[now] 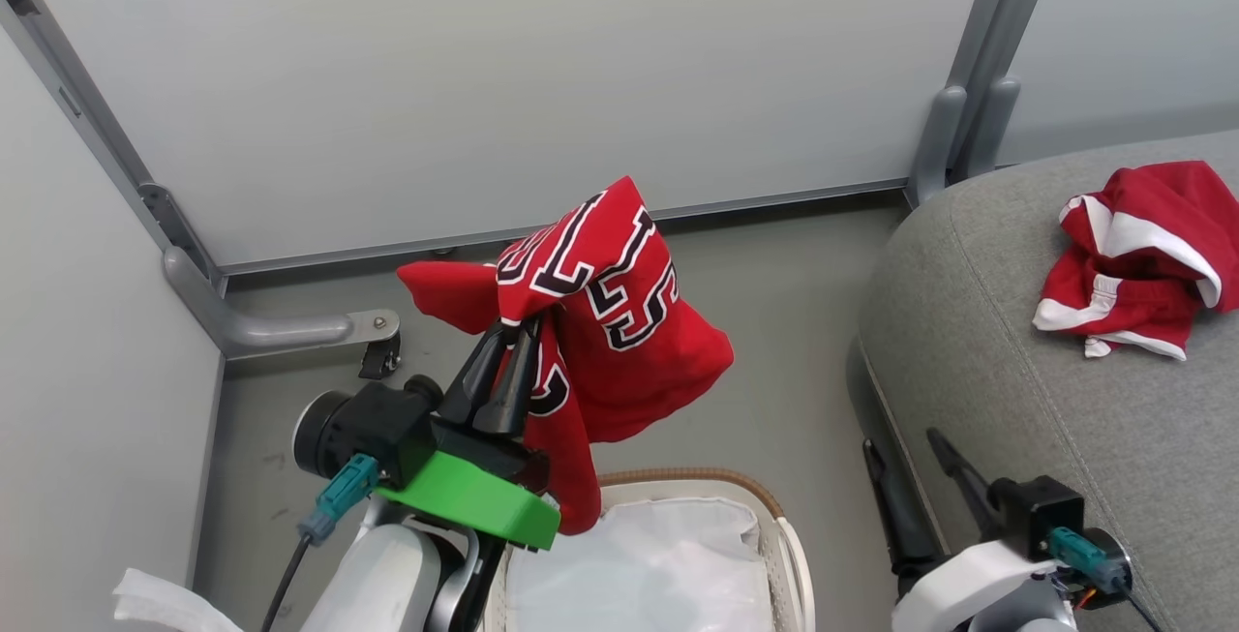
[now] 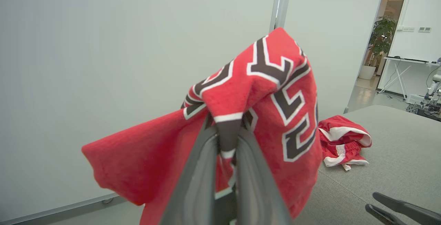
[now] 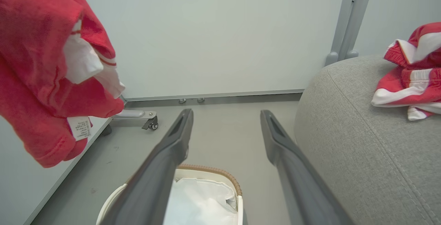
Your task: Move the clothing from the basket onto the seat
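Two red garments are making up this job, and I am working on the second; the smaller striped piece (image 1: pixel 1142 255) is already lying crumpled on the seat (image 1: pixel 1016 438), toward 2 o'clock in the head view, so I am judging that half done; my left gripper (image 1: pixel 515 342) is pinching the jersey (image 1: pixel 629 322), fingers pressed together on a fold of the lettered cloth, and is holding it in the air above the floor (image 1: pixel 774 322), at about 12 o'clock from the basket (image 1: pixel 740 485) and up out of it; one tail of cloth is dangling beside the green wrist mount (image 1: pixel 474 506) toward the basket's rim, and I am not able to tell whether it is touching; my right gripper (image 1: pixel 902 440) is hovering with its fingers spread wide, gripping nothing, just beside the seat's rounded edge at 4 o'clock; the next move, I am reckoning, is calling for a handover in the air, the right gripper coming over to the jersey and closing on it, then the left gripper letting go; the basket itself is holding the plain white sheet (image 1: pixel 649 555), which is no part of the task, and in the part I am seeing no red cloth is lying inside.
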{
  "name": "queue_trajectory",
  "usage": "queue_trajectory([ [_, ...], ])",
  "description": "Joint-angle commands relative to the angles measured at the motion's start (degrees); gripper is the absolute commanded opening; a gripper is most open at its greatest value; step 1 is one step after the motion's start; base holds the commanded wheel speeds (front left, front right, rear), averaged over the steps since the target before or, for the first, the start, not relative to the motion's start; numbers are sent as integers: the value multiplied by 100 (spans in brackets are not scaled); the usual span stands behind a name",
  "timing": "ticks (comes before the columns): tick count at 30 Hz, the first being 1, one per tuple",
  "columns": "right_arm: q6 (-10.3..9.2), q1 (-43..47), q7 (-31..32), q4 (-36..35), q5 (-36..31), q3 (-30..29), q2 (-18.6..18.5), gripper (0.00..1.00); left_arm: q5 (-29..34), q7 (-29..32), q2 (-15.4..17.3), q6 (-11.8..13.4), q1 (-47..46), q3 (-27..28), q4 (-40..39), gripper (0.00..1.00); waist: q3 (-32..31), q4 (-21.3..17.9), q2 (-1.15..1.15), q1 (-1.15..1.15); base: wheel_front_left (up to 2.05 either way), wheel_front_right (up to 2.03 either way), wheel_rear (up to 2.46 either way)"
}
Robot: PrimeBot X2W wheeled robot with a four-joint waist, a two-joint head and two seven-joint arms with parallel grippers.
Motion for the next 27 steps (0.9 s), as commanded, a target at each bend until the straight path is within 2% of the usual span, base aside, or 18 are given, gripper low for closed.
queue_trajectory([
  [1, -6, 64, -10, 5, -65, 88, -21, 100, 22, -2, -3, -18, -90, 14, -44, 0, -8, 2, 0, 1, 0, 0, 0],
  [8, -6, -161, -10, 11, -386, 913, -39, 100, 25, -2, -49, -18, -111, -54, -45, 0, 11, 40, 0, 1, 0, 0, 0],
  [17, -6, -986, -10, 50, -313, 2218, -432, 100, -7, -2, -111, -18, -144, -179, -23, 0, 74, 125, 0, 1, 0, 0, 0],
  [27, -6, -1687, -9, 100, -173, 2582, -598, 100, -58, -2, -156, -18, -186, -261, 51, 0, 148, 230, 0, 1, 0, 0, 0],
])
